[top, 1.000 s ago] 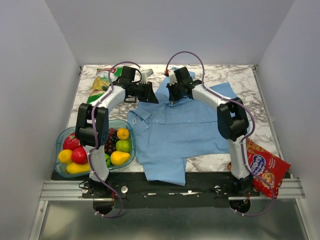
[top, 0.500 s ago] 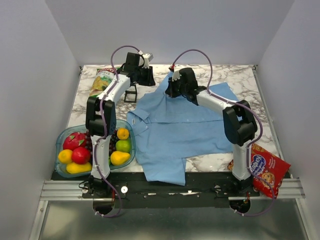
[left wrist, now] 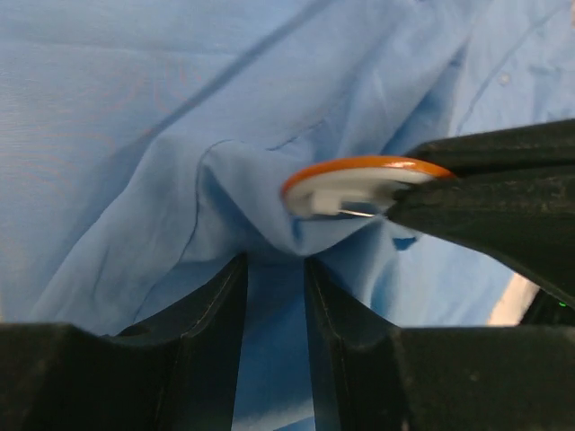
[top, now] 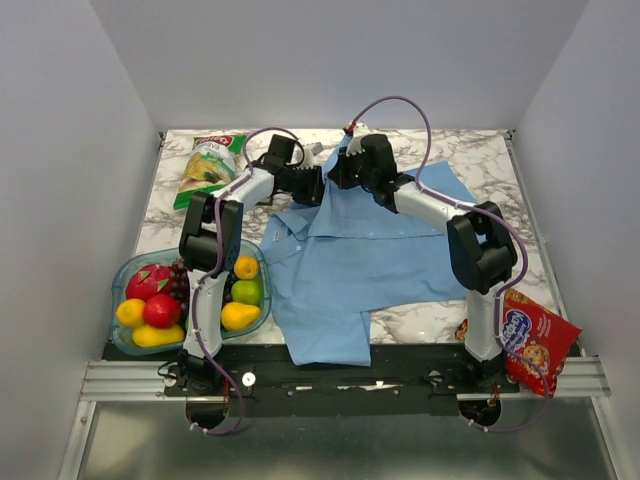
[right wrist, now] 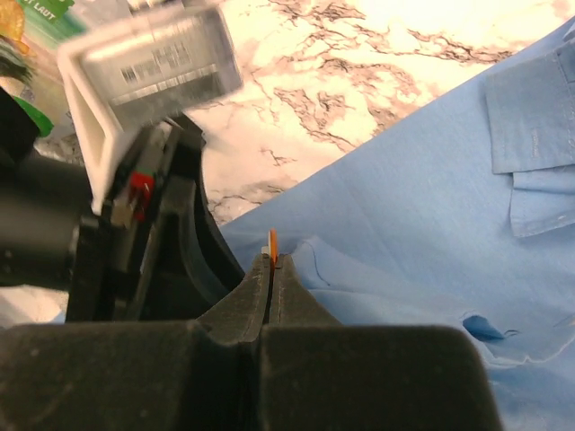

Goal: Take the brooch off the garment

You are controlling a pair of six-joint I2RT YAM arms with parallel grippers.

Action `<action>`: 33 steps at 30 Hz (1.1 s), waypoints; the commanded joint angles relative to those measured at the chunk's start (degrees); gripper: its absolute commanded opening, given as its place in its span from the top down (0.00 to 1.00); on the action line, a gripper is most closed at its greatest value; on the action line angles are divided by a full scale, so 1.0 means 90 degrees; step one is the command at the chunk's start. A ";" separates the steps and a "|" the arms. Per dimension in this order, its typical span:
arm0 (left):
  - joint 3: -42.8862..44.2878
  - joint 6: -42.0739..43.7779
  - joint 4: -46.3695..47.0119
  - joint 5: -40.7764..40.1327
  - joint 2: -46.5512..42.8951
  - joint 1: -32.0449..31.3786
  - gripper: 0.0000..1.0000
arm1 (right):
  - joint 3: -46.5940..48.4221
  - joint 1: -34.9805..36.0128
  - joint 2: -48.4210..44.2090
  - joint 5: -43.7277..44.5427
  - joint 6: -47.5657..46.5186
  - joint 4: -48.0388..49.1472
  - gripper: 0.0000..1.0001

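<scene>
A light blue short-sleeved shirt (top: pixel 370 260) of thin cloth lay spread across the middle of the marble bench (top: pixel 480 150), one part reaching the near edge. Toward the far edge, over the shirt's far part, the two arms met. The right tool (right wrist: pixel 270 265) was pressed together on the rim of a small round brooch with an orange edge and white underside (left wrist: pixel 350 184), which was touching a puckered fold of the shirt. The left tool (left wrist: pixel 274 269) stood just beside it, fingers spread, a ridge of blue cloth lying in the gap. A clear bowl of fruit (top: pixel 117 335) sat at the near left corner, a green snack bag (top: pixel 207 168) at the far left, and a red cookie bag (top: pixel 530 345) at the near right.
</scene>
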 commanded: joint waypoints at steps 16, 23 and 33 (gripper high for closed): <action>-0.0744 -0.0122 -0.0175 0.0906 -0.1161 0.0320 0.60 | -0.0716 -0.0189 -0.0332 -0.1700 0.0773 0.0958 1.00; -0.0558 0.0855 -0.1105 0.0720 -0.1620 0.0564 0.57 | -0.1087 -0.0443 -0.0323 -0.3089 0.1331 0.1807 0.98; -0.0393 0.1540 -0.1057 0.0865 -0.2002 0.0604 0.57 | -0.0961 -0.0482 0.0087 -0.4682 0.2279 0.3301 0.97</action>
